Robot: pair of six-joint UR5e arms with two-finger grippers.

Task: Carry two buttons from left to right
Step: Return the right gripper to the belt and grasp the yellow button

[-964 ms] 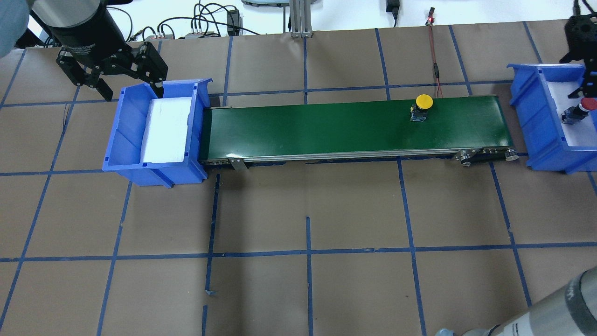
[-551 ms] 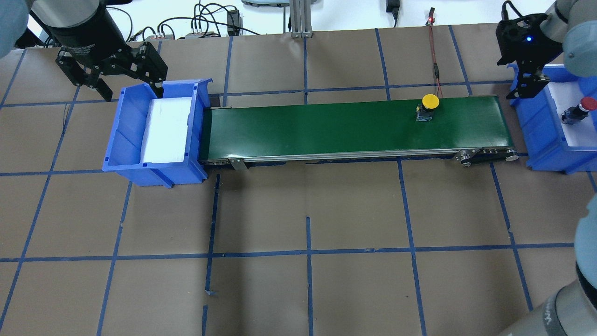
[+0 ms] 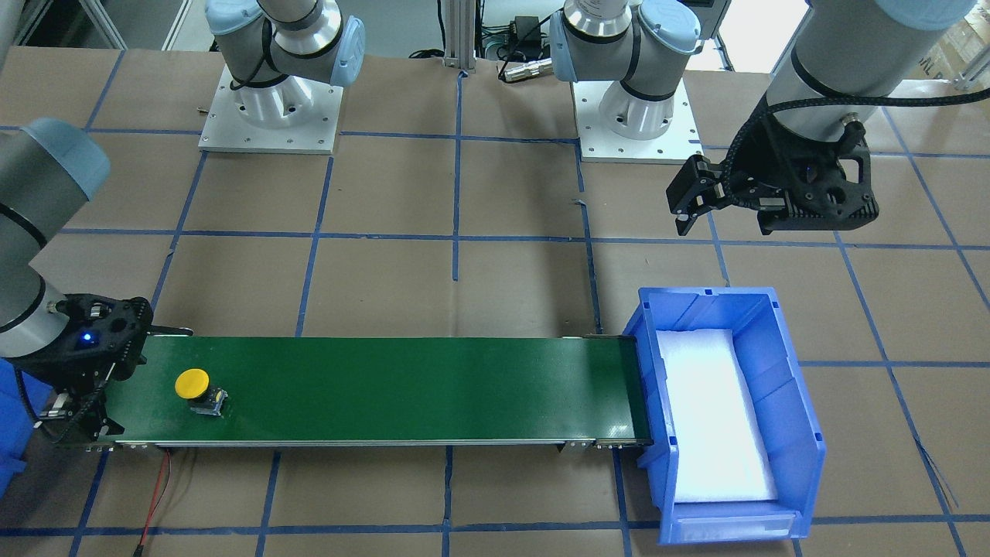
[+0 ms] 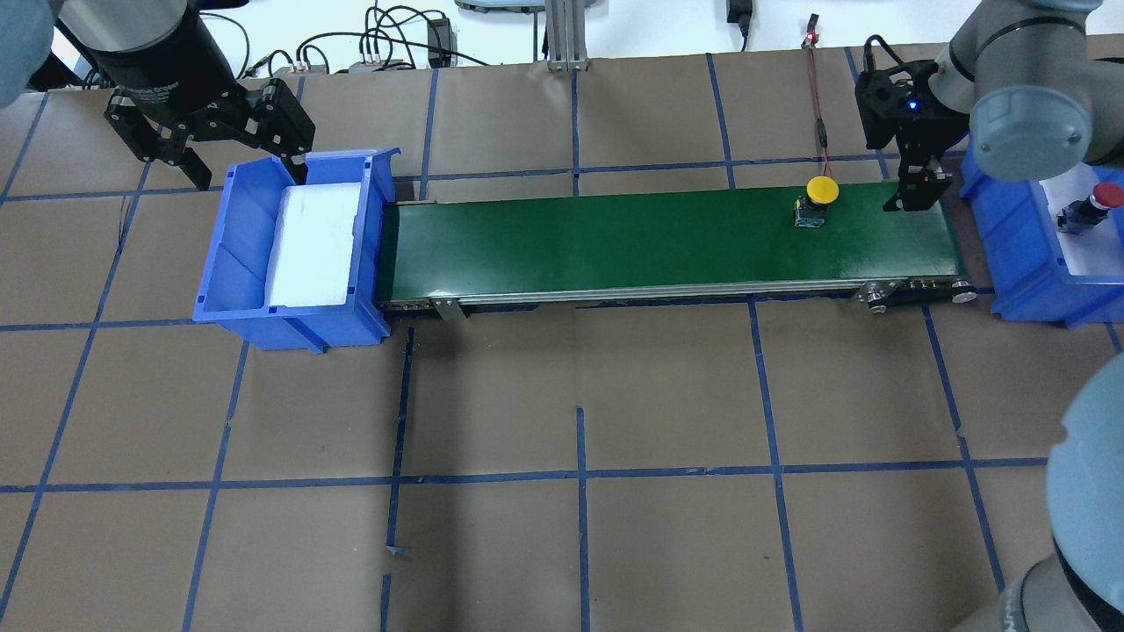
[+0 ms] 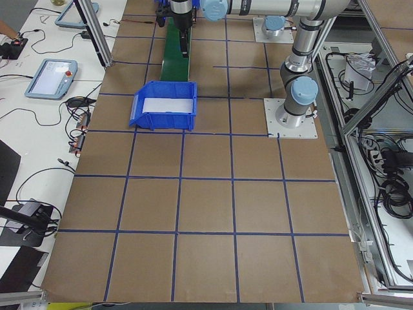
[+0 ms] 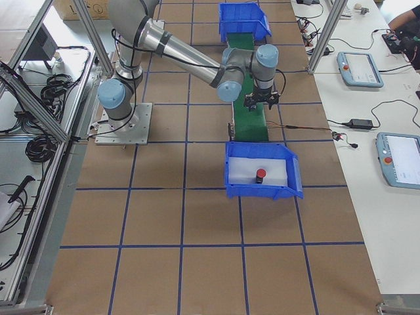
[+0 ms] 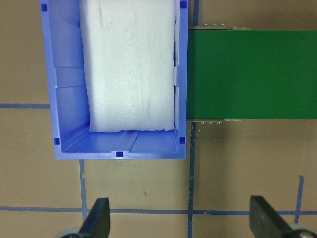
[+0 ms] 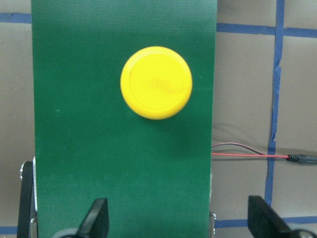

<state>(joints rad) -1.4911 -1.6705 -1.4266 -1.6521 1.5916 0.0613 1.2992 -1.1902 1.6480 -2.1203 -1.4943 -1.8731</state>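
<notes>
Arms [image 3: 835,62]: silver-grey tubes, pale blue joint caps [image 3: 352,50]; white screwed base plates [image 3: 224,131], frame top. Left gripper [image 4: 249,179] and wrist housings [image 3: 820,186] black; blue LED [image 3: 87,337] lower left; braided black cable [image 3: 744,143] upper right

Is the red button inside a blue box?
Yes, inside: the red button sits on white foam within the right blue box.

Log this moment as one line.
red button: in right bin | yellow button: on belt | right pincer: open above belt | left pincer: open, empty
</notes>
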